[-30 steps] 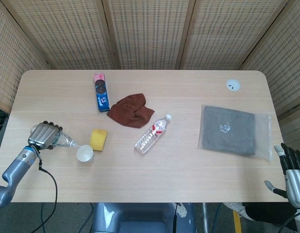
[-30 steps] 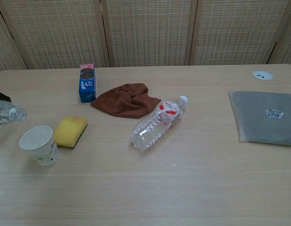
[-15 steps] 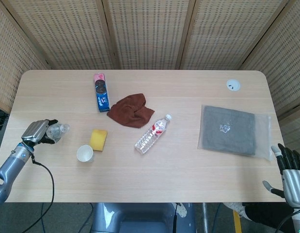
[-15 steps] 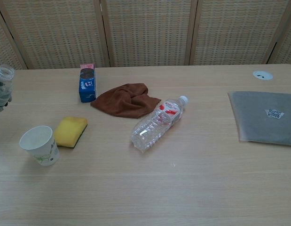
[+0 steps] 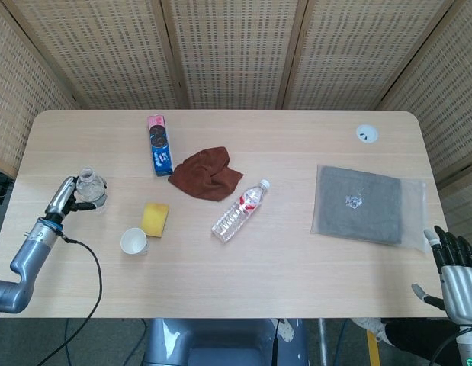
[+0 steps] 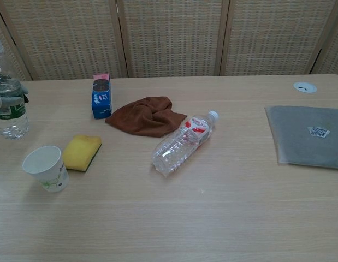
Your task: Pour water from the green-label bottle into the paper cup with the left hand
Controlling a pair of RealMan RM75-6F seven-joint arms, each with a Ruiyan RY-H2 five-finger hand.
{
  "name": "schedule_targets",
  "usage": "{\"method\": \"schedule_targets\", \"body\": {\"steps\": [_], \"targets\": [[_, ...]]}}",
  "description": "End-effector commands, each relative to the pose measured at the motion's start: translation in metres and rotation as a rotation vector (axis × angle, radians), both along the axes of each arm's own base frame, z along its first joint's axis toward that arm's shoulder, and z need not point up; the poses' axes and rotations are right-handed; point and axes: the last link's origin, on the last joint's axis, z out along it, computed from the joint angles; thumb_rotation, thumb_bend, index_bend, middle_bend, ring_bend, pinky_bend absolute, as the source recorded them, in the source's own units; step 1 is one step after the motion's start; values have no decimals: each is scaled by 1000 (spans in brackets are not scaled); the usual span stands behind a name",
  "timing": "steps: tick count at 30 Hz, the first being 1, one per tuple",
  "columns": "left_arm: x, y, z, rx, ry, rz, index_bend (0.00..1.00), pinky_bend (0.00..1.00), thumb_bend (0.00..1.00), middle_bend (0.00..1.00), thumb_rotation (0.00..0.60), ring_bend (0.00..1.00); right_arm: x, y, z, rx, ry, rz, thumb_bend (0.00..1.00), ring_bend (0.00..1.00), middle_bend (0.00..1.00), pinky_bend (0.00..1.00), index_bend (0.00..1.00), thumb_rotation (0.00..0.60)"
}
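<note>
Near the table's (image 5: 297, 259) left edge, left hand (image 5: 64, 197) grips upright bottle (image 6: 9, 103) (green label); paper cup (image 6: 46, 168) nearby; right hand (image 5: 454, 271) empty, fingers spread.

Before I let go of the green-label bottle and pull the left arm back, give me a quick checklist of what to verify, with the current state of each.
1. Green-label bottle upright near the table's left edge: ok.
2. Bottle base fully down on the table: cannot tell.
3. Left robot hand gripping the bottle: ok, fingers wrap its side.
4. Paper cup upright, apart from the bottle: ok.
5. Water in the cup: cannot tell.
6. Right robot hand off the table, clear of the work: ok.
</note>
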Motion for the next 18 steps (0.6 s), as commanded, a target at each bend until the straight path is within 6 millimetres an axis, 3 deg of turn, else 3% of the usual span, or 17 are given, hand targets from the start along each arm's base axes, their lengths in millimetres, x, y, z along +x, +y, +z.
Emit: {"method": "schedule_targets", "body": {"steps": [1, 11, 18], "targets": [[3, 4, -10, 17, -87, 33, 550, 349, 529, 442, 600, 311, 0, 0, 0, 1, 0, -1, 0, 0, 0, 0, 0, 600], [4, 9, -46, -7, -197, 113, 522, 346, 516, 422, 600, 311, -2, -4, -3, 13, 5, -12, 0, 0, 0, 0, 0, 600], [3, 12, -59, -30, -219, 126, 493, 342, 491, 402, 600, 311, -3, -5, -4, 18, 6, -18, 0, 0, 0, 0, 0, 600]]}}
